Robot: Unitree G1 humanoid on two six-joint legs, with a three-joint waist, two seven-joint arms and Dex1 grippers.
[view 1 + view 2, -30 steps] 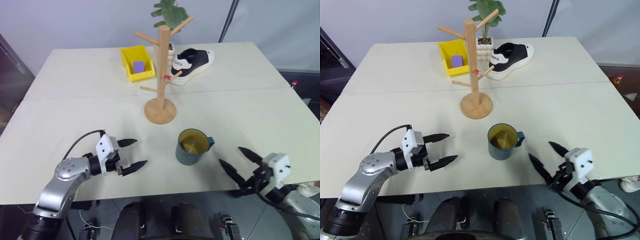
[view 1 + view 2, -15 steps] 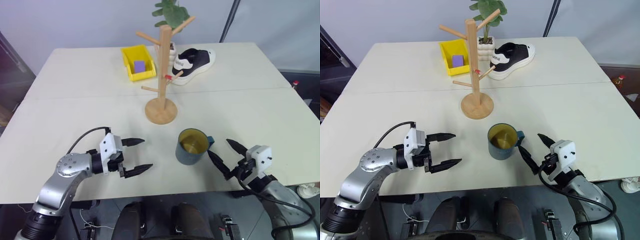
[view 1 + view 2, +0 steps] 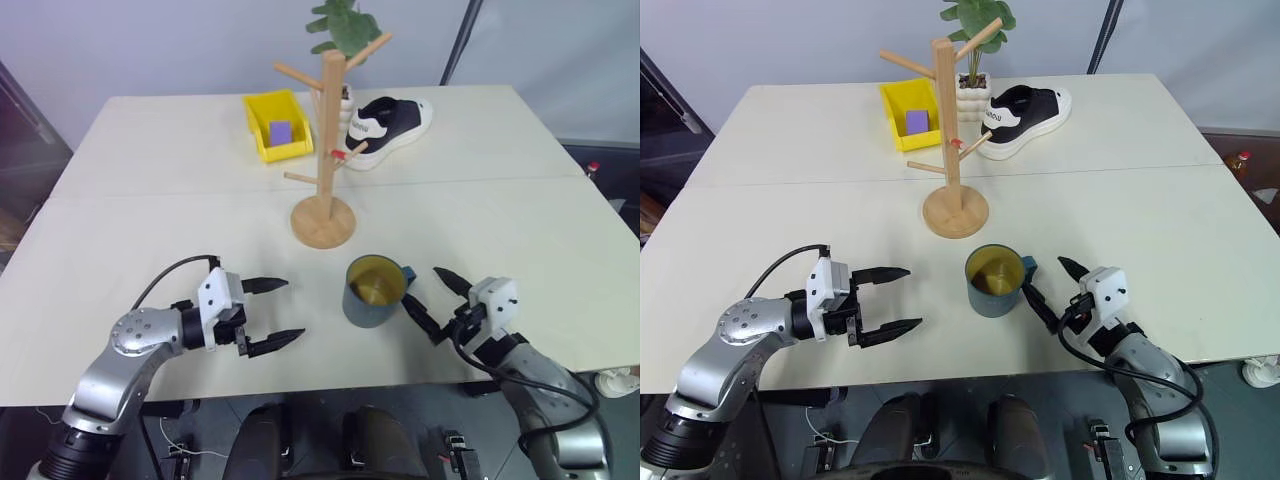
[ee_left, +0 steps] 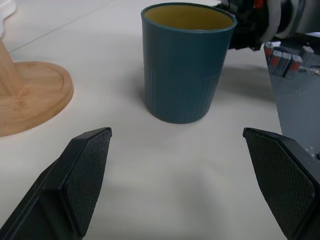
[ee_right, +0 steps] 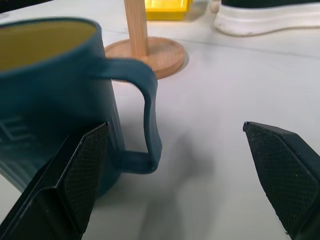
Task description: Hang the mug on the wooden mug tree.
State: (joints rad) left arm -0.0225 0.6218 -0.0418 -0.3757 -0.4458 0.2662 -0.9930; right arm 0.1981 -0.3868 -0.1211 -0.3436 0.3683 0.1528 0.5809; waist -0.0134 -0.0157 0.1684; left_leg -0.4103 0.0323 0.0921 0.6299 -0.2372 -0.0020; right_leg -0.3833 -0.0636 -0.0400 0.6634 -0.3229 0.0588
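Desk [image 3: 150, 210]: pale, wide, with a seam running across it behind the mug tree's base.

The mug [image 3: 372, 294]: dark teal-blue outside, yellow-olive inside, upright on the near middle of the desk, in front of the mug tree's base and apart from it. Its loop handle [image 5: 148, 120] points toward the right tool.

The wooden mug tree [image 3: 325, 150]: light wood post upright on a round disc base, angled pegs at several heights, one peg red-tipped. No mug hangs on it.

Right tool [image 3: 430, 302]: two black fingers spread wide, level with the desk, aimed at the mug's handle side. In the right wrist view one finger lies against or just beside the mug's wall below the handle, contact not certain; the other stands well off over bare desk. Nothing is gripped.

Left tool [image 3: 272, 314]: fingers spread wide and holding nothing, low over the desk on the mug's other side, well apart from it and pointing toward it.

Yellow bin [image 3: 273, 124]: at the far side, left of the mug tree, a small purple block [image 3: 279, 131] inside.

Black and white shoe [image 3: 389, 126]: on its sole behind the tree, to the right.

Potted plant [image 3: 340, 26]: green leaves behind the post top.
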